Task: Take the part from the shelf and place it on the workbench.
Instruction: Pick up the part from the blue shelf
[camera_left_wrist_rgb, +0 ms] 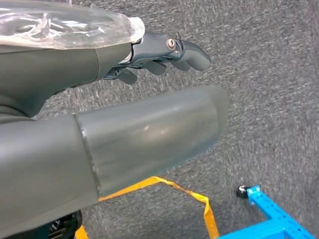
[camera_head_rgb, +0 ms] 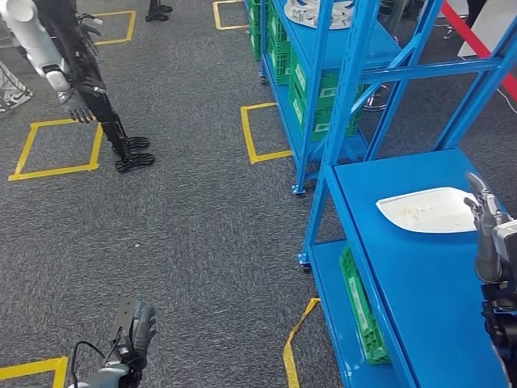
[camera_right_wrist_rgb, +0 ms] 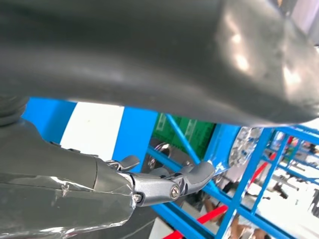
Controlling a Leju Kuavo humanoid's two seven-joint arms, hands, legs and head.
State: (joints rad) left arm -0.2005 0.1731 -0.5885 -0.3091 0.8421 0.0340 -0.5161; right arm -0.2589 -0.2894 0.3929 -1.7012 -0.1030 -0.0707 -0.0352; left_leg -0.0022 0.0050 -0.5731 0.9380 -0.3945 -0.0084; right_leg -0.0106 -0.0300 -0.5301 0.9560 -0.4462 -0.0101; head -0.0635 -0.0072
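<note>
A flat white part (camera_head_rgb: pixel 426 208) lies on the top of the near blue shelf (camera_head_rgb: pixel 390 275). My right hand (camera_head_rgb: pixel 488 234) hovers just beside its near right end, fingers stretched out and holding nothing. In the right wrist view the right hand (camera_right_wrist_rgb: pixel 150 184) reaches out over the blue top, with the white part (camera_right_wrist_rgb: pixel 92 129) beyond it. My left hand (camera_head_rgb: pixel 137 331) hangs low over the grey carpet with its fingers apart and nothing in it. The left wrist view has the left hand (camera_left_wrist_rgb: pixel 143 124) above bare carpet.
A second blue shelf (camera_head_rgb: pixel 317 89) stands further back with green crates (camera_head_rgb: pixel 311 97) and a round silver part (camera_head_rgb: pixel 317 12) on top. Green crates (camera_head_rgb: pixel 359 307) also sit on the near shelf's lower level. Yellow tape (camera_head_rgb: pixel 292 339) marks the floor. Another robot (camera_head_rgb: pixel 91 89) stands at far left.
</note>
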